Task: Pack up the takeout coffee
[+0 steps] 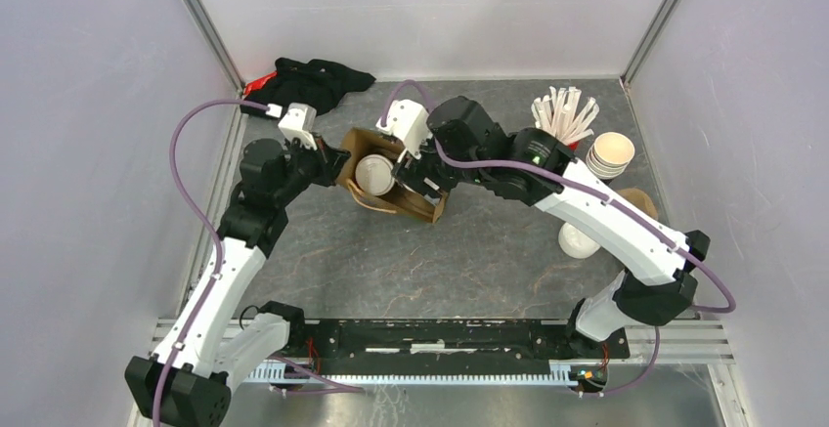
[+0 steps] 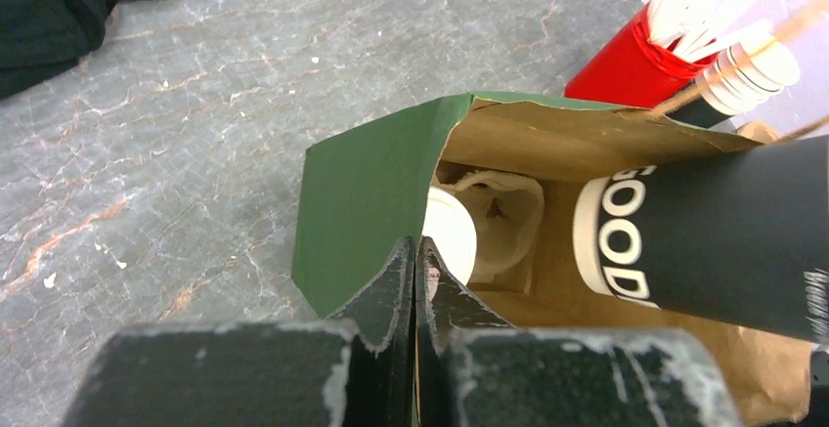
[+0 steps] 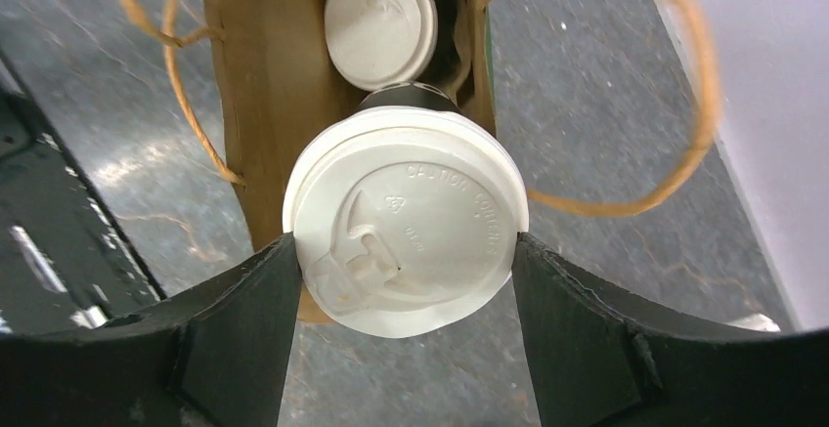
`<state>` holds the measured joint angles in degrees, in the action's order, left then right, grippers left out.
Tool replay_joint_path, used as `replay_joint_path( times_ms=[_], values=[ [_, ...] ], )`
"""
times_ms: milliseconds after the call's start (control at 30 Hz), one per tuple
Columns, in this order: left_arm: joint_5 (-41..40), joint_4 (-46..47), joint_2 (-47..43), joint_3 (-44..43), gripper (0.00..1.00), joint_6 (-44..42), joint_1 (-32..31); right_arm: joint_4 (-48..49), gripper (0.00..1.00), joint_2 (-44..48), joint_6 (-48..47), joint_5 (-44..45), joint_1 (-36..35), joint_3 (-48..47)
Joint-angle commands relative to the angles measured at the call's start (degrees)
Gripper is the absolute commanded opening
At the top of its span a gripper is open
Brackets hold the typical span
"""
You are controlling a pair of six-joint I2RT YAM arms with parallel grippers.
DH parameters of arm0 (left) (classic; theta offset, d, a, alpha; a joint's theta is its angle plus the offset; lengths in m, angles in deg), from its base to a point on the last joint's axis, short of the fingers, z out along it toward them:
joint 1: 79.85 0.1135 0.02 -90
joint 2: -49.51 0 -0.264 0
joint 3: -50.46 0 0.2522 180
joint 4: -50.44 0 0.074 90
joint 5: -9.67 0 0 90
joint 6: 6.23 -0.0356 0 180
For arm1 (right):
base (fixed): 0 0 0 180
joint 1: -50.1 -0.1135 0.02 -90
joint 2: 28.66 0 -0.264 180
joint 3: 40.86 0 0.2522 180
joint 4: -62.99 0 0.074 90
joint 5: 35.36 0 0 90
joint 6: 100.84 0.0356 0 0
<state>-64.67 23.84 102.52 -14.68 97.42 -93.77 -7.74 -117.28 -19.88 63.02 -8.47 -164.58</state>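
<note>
Two dark paper cups, pale lettering, white lids: the packed cup [image 3: 381, 24] lies deep in the bag [image 2: 371, 183], at twelve o'clock from the held cup [image 3: 406, 241], which the right gripper [image 3: 406, 251] clasps, jaws wide, at its lid. Thin-walled and crushable, it seems best gripped at the stiff rim. The left gripper [image 2: 415, 261], closed tight, pinches the bag's edge.

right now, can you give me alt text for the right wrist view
The right gripper grips a white-lidded coffee cup, lid toward the camera, at the mouth of a brown paper bag. A second lidded cup sits deeper inside; twine handles loop over the grey table.
</note>
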Motion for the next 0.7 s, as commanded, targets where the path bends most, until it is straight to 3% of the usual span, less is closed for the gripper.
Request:
replay_joint_path(
  times_ms=[0, 133, 333, 667],
  values=[
    [1.10, 12.50, -4.39, 5.37, 0.02, -2.28, -0.15, 0.29, 0.62, -1.39, -3.43, 8.29, -2.41, 1.32],
    [1.12, 18.23, -6.82, 10.01, 0.02, -2.24, -0.15, 1.33, 0.63, -3.33, -4.12, 10.59, -5.41, 2.16],
    [1.36, 18.51, -10.09, 13.61, 0.02, -2.52, -0.15, 1.39, 0.63, -8.01, -4.77, 17.00, -7.25, 0.25],
    [1.31, 18.04, -18.57, 20.71, 0.02, -2.26, -0.15, 5.85, 0.63, -6.23, -7.80, 21.56, -7.31, 8.57]
  ],
)
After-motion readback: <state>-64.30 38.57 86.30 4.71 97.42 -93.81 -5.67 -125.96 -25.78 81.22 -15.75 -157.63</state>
